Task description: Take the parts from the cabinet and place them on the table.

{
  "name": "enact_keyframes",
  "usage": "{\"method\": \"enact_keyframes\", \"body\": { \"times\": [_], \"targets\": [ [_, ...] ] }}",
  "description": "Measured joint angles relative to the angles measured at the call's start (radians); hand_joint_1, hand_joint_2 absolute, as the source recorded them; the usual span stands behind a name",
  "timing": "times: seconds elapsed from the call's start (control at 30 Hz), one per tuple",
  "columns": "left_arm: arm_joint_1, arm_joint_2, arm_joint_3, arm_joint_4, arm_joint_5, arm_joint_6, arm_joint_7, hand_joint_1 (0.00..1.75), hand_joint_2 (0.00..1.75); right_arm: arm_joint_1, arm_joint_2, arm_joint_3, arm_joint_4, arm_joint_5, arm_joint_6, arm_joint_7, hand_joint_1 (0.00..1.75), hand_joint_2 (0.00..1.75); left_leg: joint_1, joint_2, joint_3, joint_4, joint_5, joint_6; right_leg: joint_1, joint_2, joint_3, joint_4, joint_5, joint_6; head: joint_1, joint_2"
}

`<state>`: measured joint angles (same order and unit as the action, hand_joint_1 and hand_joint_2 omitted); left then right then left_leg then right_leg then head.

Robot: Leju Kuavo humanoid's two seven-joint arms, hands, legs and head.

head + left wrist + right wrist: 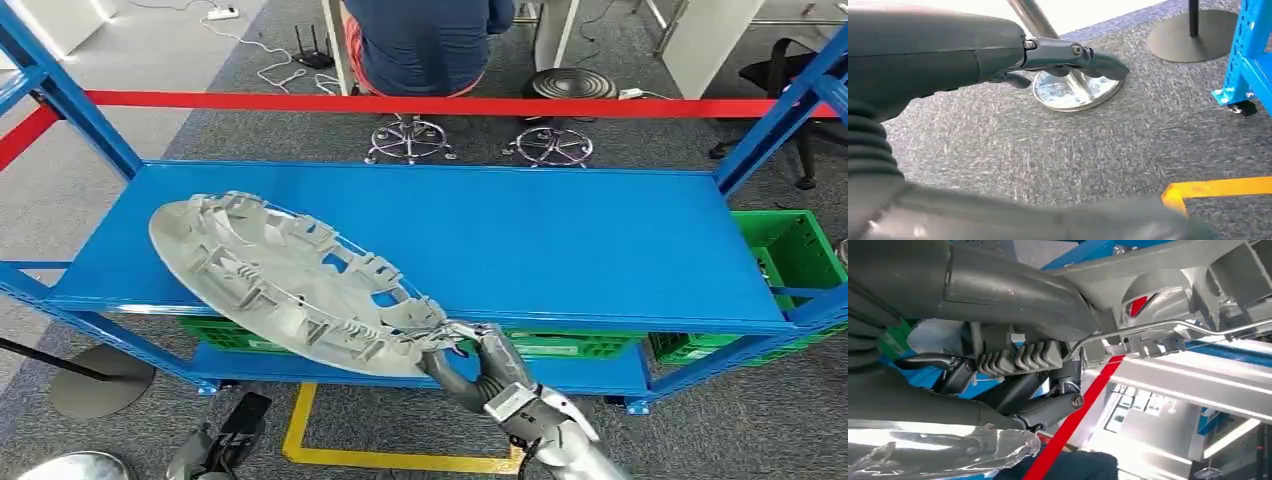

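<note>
A robot stands facing a blue metal shelf rack [560,240]. Its right hand [470,355] reaches up from below and clamps the near rim of a large grey wheel cover [280,285], a round plastic disc with its ribbed back side facing up. The cover is tilted, its far edge raised over the left part of the shelf surface; it appears to be lifted clear of the shelf, though contact at the far edge is hard to judge. From the right wrist, the thumb [1013,290] presses along the cover's rim.

The left hand [1058,57] hangs low over grey carpet [1073,150], holding nothing, fingers slightly curled and close together. A shiny round stand base [1075,92] sits on the floor beneath it.

Green crates [790,250] sit under the shelf. Behind a red bar [400,103], a person [430,40] sits on a stool.
</note>
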<state>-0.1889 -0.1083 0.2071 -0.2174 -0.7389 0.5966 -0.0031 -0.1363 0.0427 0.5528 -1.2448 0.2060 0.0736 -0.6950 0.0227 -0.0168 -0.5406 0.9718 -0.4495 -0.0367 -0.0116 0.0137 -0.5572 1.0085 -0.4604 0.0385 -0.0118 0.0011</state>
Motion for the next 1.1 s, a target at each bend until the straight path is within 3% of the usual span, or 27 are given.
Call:
{"method": "enact_keyframes", "body": {
  "times": [0.2, 0.27, 0.37, 0.5, 0.6, 0.73, 0.93, 1.1],
  "targets": [
    [0.0, 0.005, 0.006, 0.0, 0.007, 0.004, -0.004, 0.0, 1.75, -0.003, 0.002, 0.028, 0.0, -0.005, 0.007, 0.0, 1.75, 1.75, 0.0, 0.0, 0.0, 0.0, 0.0, 0.0, 0.0, 0.0, 0.0, 0.0, 0.0, 0.0, 0.0, 0.0],
    [-0.001, 0.005, 0.008, 0.0, 0.007, 0.008, -0.007, 0.0, 1.75, -0.003, 0.002, 0.034, -0.002, 0.009, -0.041, 0.0, 1.75, 1.75, 0.0, 0.0, 0.0, 0.0, 0.0, 0.0, 0.0, 0.0, 0.0, 0.0, 0.0, 0.0, 0.0, 0.0],
    [-0.001, 0.004, 0.015, 0.0, 0.007, 0.013, -0.018, 0.0, 1.75, 0.004, 0.002, 0.048, -0.027, 0.058, -0.195, 0.0, 1.75, 1.75, 0.0, 0.0, 0.0, 0.0, 0.0, 0.001, 0.0, -0.001, 0.0, 0.0, 0.0, 0.0, -0.001, 0.0],
    [0.0, 0.0, 0.024, 0.0, 0.008, 0.014, -0.035, 0.0, 1.75, 0.011, 0.0, 0.052, -0.058, 0.177, -0.457, 0.001, 1.75, 1.75, 0.0, 0.0, -0.002, 0.0, 0.001, 0.001, 0.0, -0.001, -0.001, 0.0, 0.0, 0.0, 0.0, 0.0],
    [0.0, -0.003, 0.026, 0.0, 0.008, 0.015, -0.04, 0.0, 1.75, 0.012, 0.0, 0.051, -0.086, 0.241, -0.585, 0.001, 1.75, 1.75, 0.0, 0.0, -0.002, 0.0, 0.001, 0.001, 0.0, -0.001, -0.001, 0.0, 0.0, 0.0, 0.0, 0.0],
    [-0.001, -0.004, 0.027, 0.0, 0.001, 0.014, -0.042, 0.0, 1.75, 0.012, -0.008, 0.074, -0.127, 0.205, -0.547, 0.001, 1.75, 1.75, 0.0, 0.0, -0.002, 0.0, 0.001, 0.001, 0.0, 0.0, -0.002, 0.0, 0.0, 0.0, 0.0, 0.0],
    [-0.002, -0.008, 0.032, 0.0, -0.005, 0.014, -0.042, 0.0, 1.75, 0.015, -0.016, 0.118, -0.135, 0.302, -0.7, 0.001, 1.75, 1.75, 0.0, 0.0, -0.003, 0.0, 0.001, 0.001, 0.0, -0.001, -0.003, 0.0, 0.0, 0.0, -0.001, 0.0],
    [0.0, -0.007, 0.048, 0.0, 0.008, 0.015, -0.043, 0.0, 1.75, 0.015, -0.026, 0.119, -0.135, 0.396, -0.716, 0.051, 1.75, 1.75, 0.0, 0.0, -0.003, 0.0, 0.001, 0.001, 0.0, -0.001, -0.003, 0.0, 0.0, 0.0, 0.0, 0.0]
  ]
}}
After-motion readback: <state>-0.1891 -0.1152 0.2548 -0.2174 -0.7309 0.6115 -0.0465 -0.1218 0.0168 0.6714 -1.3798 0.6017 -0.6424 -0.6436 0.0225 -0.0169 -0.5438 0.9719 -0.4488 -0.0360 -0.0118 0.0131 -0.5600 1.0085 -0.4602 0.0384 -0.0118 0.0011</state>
